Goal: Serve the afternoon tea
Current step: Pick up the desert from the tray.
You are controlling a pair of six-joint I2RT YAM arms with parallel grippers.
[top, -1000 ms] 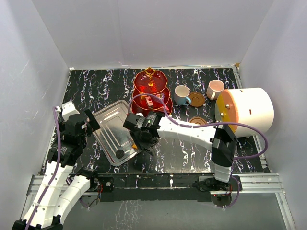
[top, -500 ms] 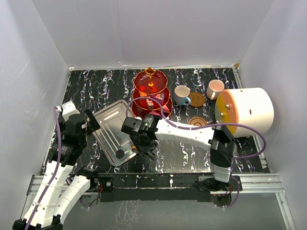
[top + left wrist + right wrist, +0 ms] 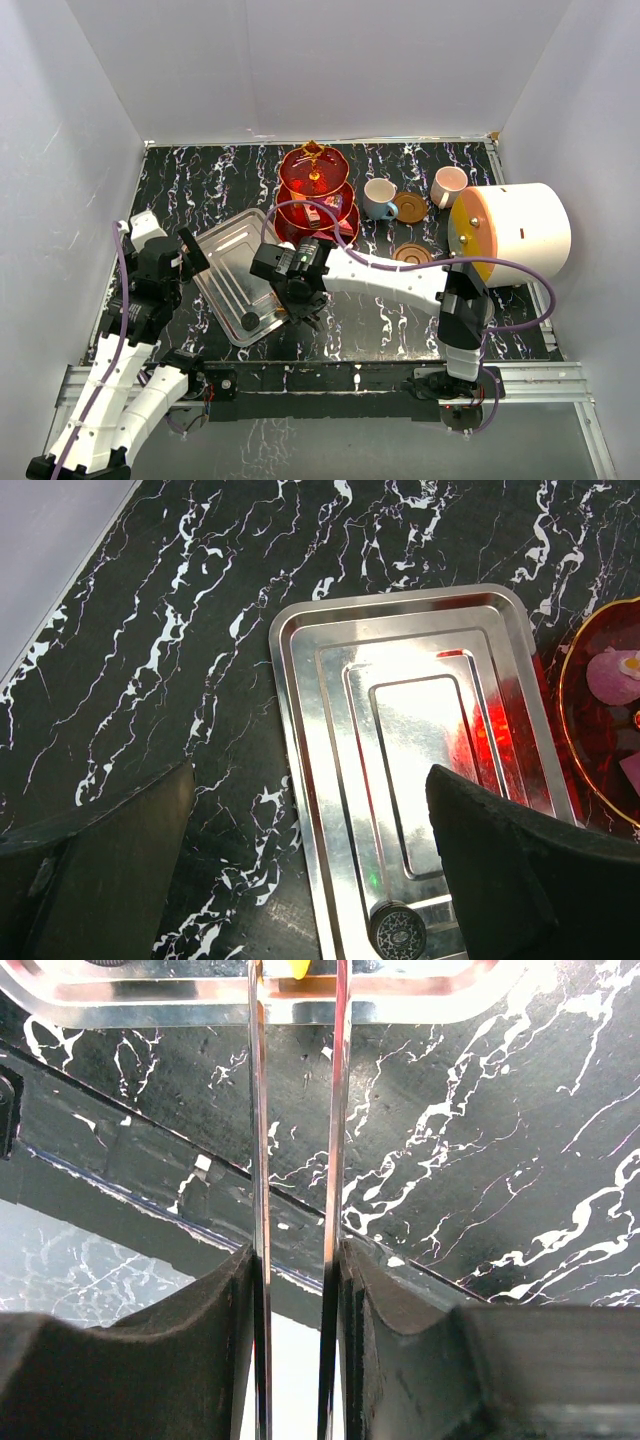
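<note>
The translucent red three-tier stand (image 3: 315,195) with its gold rod stands at the back centre, and small sweets (image 3: 610,672) lie on its lowest tier. A blue cup (image 3: 378,197) sits beside a brown saucer (image 3: 410,207). A pink cup (image 3: 447,185) stands farther right, and a second saucer (image 3: 411,252) lies nearer. My right gripper (image 3: 297,1250) is shut on a pair of metal tongs (image 3: 258,1160). The tong tips stand on either side of a yellow sweet (image 3: 298,968) at the silver tray's near rim. My left gripper (image 3: 310,780) hangs open over the tray's left edge, holding nothing.
The rectangular silver tray (image 3: 235,265) lies tilted left of centre with a small round black piece (image 3: 398,932) in its near corner. A big white cylinder with an orange face (image 3: 520,232) stands at the right. White walls close in the black marbled table.
My right gripper has drawn a little left toward the tray's near corner, and its jaws have squeezed the tongs narrower. The left arm has stayed still.
</note>
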